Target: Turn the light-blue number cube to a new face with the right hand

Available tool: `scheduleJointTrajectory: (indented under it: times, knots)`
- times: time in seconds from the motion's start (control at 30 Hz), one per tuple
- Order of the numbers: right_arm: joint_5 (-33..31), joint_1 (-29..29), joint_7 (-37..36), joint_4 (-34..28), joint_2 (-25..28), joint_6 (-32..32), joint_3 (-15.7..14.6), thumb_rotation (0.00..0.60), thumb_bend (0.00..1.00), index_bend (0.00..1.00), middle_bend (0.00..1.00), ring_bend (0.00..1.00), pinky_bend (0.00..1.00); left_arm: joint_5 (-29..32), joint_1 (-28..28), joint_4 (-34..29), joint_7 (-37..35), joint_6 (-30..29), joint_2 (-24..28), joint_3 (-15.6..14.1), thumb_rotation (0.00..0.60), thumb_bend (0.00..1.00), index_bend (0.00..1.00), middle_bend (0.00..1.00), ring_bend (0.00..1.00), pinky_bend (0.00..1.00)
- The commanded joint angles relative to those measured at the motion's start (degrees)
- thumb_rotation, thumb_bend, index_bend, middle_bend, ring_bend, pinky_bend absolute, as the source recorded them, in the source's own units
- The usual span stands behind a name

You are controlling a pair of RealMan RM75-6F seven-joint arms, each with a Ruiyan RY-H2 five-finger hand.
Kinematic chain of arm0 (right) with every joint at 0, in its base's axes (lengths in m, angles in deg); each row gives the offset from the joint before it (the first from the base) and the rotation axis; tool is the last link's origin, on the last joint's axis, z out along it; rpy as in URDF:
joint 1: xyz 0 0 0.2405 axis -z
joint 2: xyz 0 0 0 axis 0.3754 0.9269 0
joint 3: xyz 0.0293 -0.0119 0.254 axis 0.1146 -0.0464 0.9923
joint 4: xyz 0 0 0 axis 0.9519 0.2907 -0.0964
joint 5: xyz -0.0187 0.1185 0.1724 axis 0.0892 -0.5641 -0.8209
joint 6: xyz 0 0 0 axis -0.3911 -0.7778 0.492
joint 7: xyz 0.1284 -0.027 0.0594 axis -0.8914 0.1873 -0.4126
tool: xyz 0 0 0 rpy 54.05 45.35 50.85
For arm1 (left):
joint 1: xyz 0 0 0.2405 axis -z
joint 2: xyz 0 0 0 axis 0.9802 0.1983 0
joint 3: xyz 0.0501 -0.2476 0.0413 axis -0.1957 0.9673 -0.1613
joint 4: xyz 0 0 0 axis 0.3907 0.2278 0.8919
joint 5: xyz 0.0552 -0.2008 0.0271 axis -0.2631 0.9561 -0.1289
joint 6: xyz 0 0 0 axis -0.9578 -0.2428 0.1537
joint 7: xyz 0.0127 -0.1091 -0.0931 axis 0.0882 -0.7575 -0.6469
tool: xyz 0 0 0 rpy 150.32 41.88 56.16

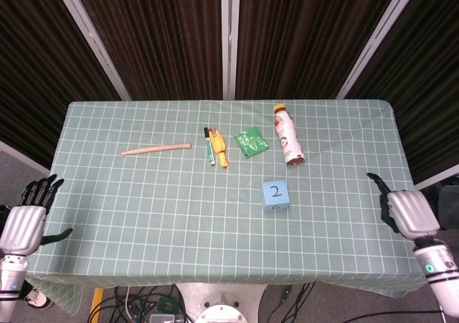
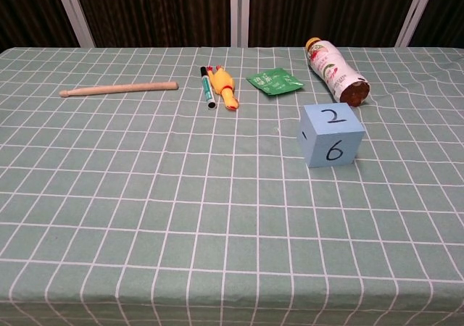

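The light-blue number cube [image 1: 275,194] stands alone on the green checked tablecloth, right of centre. Its top face reads 2 and its front face reads 6 in the chest view [image 2: 331,134]. My right hand [image 1: 406,212] hangs off the table's right edge, well away from the cube, fingers apart and holding nothing. My left hand [image 1: 26,221] sits off the left edge, also empty with fingers spread. Neither hand shows in the chest view.
Behind the cube lie a drink bottle [image 1: 288,144] on its side, a green packet [image 1: 251,141], a yellow rubber chicken toy [image 1: 220,149] beside a green marker [image 1: 209,145], and a wooden stick [image 1: 156,148] further left.
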Motion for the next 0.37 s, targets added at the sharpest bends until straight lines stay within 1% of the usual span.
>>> scheduleJointTrajectory:
  times: [0.03,0.07,0.17,0.37]
  knots:
    - [4.41,14.78,3.34,18.38,-13.88,-12.70,7.62,0.600,0.01,0.00,0.00,0.00,0.00,-0.05,-0.07,-0.08,0.43,-0.52,-0.46,0.24,0.600,0.00,0.03,0.00,0.00,0.00]
    - [4.25,16.02,2.29,19.72,-14.89,-12.37,8.70,0.600,0.00,0.00,0.00,0.00,0.00,-0.05,-0.14,0.04,0.50,-0.68,-0.63,0.25,0.600,0.00,0.03,0.00,0.00,0.00]
    - [3.85,17.46,1.15,20.41,-15.04,-9.55,10.53,0.600,0.00,0.00,0.00,0.00,0.00,-0.20,-0.29,0.64,-0.02,-0.94,-1.01,0.17,0.600,0.00,0.03,0.00,0.00,0.00]
    - [4.83,18.91,1.49,18.70,-13.85,-5.41,13.28,0.600,0.00,0.00,0.00,0.00,0.00,-0.89,-0.84,3.26,-1.53,-2.34,-2.02,0.13,0.600,0.00,0.03,0.00,0.00,0.00]
